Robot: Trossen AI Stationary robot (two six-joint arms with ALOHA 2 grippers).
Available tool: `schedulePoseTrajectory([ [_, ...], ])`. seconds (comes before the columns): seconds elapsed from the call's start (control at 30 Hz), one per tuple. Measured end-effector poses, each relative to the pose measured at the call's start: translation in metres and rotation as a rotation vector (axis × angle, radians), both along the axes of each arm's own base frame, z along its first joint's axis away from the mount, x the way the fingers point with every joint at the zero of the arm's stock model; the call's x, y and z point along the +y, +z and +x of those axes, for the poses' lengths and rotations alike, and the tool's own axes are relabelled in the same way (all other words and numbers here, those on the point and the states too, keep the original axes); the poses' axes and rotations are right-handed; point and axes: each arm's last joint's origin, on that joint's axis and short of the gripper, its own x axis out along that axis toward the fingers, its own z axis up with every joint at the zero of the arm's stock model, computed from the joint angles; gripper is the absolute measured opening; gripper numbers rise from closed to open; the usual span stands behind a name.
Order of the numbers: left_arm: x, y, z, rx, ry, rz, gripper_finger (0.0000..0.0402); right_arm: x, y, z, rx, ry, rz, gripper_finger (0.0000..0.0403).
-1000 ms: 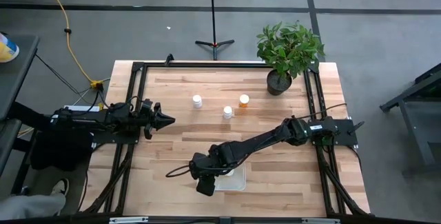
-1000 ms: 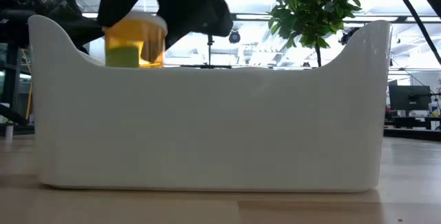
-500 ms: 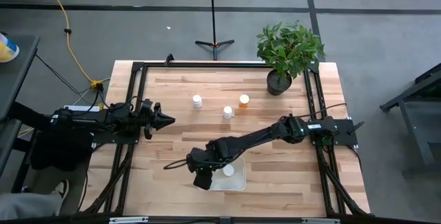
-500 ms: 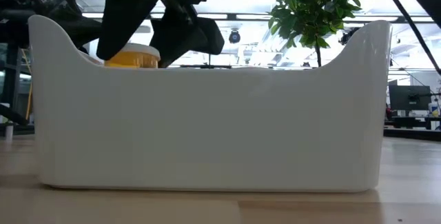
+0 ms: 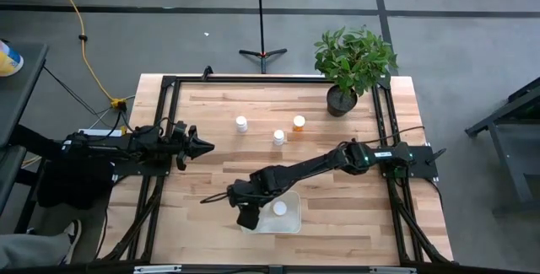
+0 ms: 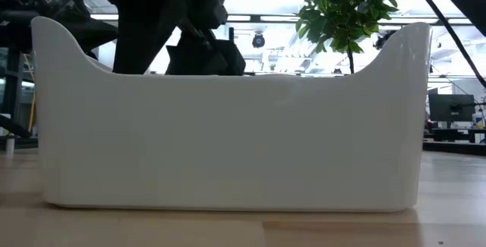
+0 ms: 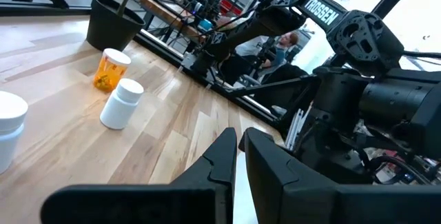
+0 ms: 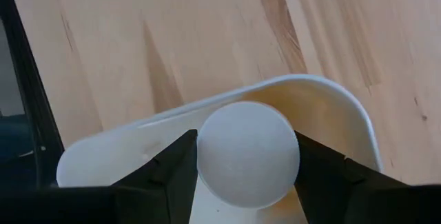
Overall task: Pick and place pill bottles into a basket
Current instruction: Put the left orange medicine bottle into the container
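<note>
My right gripper (image 5: 247,215) reaches down into the left end of the white basket (image 5: 295,223) and is shut on a pill bottle, whose white cap (image 8: 248,154) shows between the fingers. In the low view the basket wall (image 6: 228,140) hides that bottle, and only the dark gripper (image 6: 190,45) shows above it. Another white cap (image 5: 278,209) stands in the basket. Three bottles stand on the table farther back: white (image 5: 241,123), white (image 5: 278,137) and amber (image 5: 299,122). My left gripper (image 5: 202,147) waits shut at the table's left side. My right gripper pinches the bottle's white cap (image 8: 207,156) between its two fingers, one on each side. The fingers come from above, pointing down into the basket's left end. The bottle's body and foot are hidden under the cap and behind the basket wall.
A black pot with a green plant (image 5: 342,99) stands at the far right corner. The black frame rails (image 5: 164,122) run along both table sides. The three loose bottles also show in the left wrist view (image 7: 110,69).
My right gripper has gone down into the basket's left end with the bottle. The amber body and white cap stood above the basket wall in the low view a second ago and have sunk out of sight behind it. The gripper has also shifted slightly toward the table's far edge.
</note>
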Motion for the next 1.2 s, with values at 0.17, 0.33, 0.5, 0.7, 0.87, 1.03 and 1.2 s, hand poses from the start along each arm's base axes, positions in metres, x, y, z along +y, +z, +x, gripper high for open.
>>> schedulePoseTrajectory([
  [0.17, 0.000, 0.000, 0.000, 0.000, 0.000, 0.000, 0.0067, -0.005, -0.001, 0.001, 0.003, -0.011, 0.003, 0.0210],
  [0.33, 0.000, 0.000, 0.000, 0.000, 0.000, 0.000, 0.0067, -0.011, -0.003, 0.003, 0.018, -0.022, 0.020, 0.0239],
  [0.5, 0.000, 0.000, 0.000, 0.000, -0.001, 0.000, 0.0067, -0.013, -0.005, 0.004, 0.023, -0.002, 0.026, 0.0260],
  [0.7, 0.000, 0.000, 0.000, 0.000, -0.002, 0.000, 0.0067, -0.012, -0.004, 0.003, 0.030, 0.015, 0.063, 0.0266],
  [0.87, 0.000, 0.000, 0.000, 0.001, -0.002, 0.000, 0.0067, -0.015, 0.002, 0.002, 0.023, 0.027, 0.057, 0.0267],
  [1.03, 0.000, 0.000, 0.000, 0.001, -0.003, 0.000, 0.0067, -0.018, 0.006, 0.000, 0.038, 0.031, 0.068, 0.0267],
  [1.2, 0.000, 0.000, 0.000, 0.001, -0.004, 0.000, 0.0067, -0.019, 0.010, -0.002, 0.038, 0.044, 0.064, 0.0267],
])
